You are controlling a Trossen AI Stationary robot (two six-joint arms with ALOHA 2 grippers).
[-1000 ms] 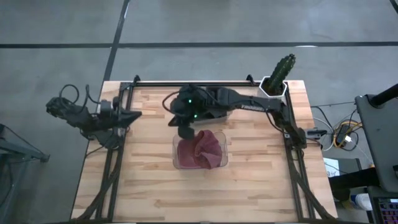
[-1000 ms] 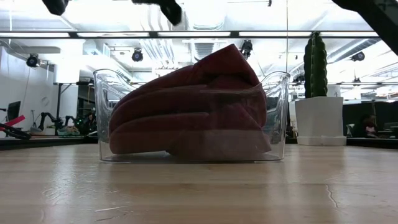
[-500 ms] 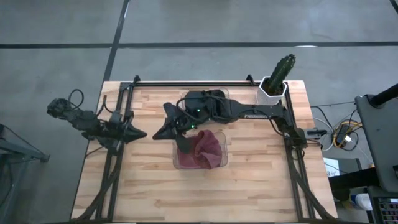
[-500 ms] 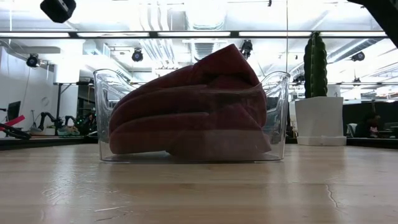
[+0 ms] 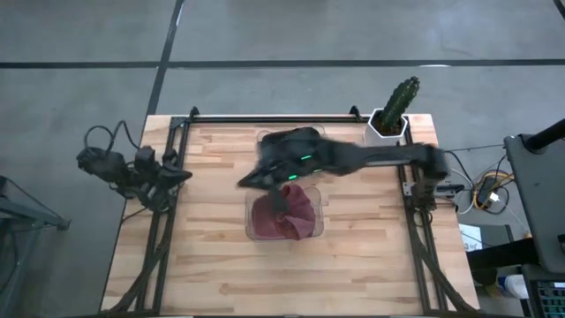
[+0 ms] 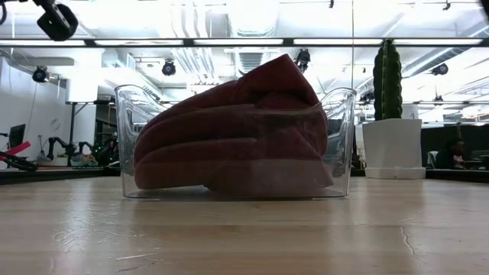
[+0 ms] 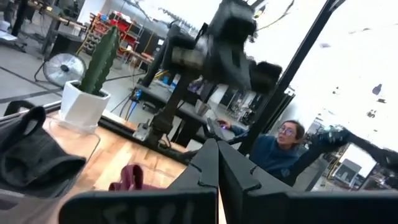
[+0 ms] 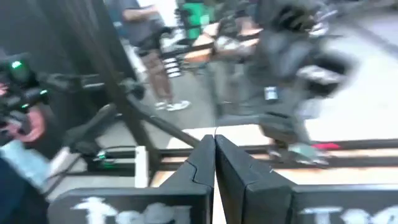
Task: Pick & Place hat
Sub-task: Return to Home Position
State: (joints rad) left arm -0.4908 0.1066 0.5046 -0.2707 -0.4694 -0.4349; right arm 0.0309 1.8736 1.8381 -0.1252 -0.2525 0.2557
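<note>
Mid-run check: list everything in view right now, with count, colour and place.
table: one, light wood, under everything
front bin: one, clear, table centre
red cap: one, red, fills front bin
back bin: one, clear, behind front bin, under right arm
black cap: count unclear, black, in back bin
cactus: one, green, back right corner
pot: one, white, holds cactus
person: at least one, beyond the table
left end effector: one, dark, shut, table's left edge
right end effector: one, dark, shut, above table by the bins
</note>
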